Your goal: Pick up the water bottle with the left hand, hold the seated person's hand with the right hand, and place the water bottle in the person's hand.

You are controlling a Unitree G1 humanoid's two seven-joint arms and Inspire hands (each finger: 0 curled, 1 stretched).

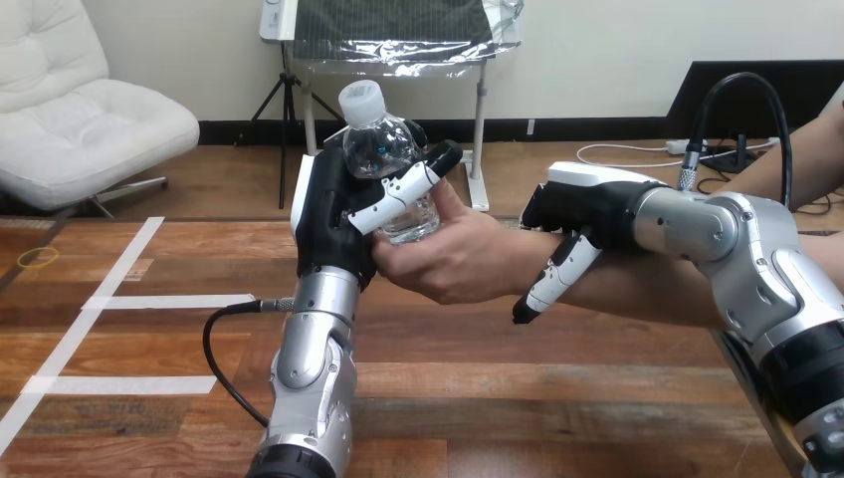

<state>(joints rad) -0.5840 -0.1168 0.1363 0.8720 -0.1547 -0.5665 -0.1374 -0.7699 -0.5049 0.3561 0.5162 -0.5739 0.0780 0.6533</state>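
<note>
We log the left hand (333, 224) raised over the table (149, 428), fingers wrapped round the upright, capped water bottle (383, 149). The person's hand (448, 264) touches the bottle's lower part. The right hand (587, 209) lies across the person's wrist (518, 261); whether it grips, we cannot tell.

Clear, colourless water bottle (380, 149) with white cap (361, 103); left hand (328, 219) and right hand (587, 209) black with white shells; silver forearms (309, 368); reddish-brown wood-grain desk (498, 398) marked with white tape stripes (149, 301).
</note>
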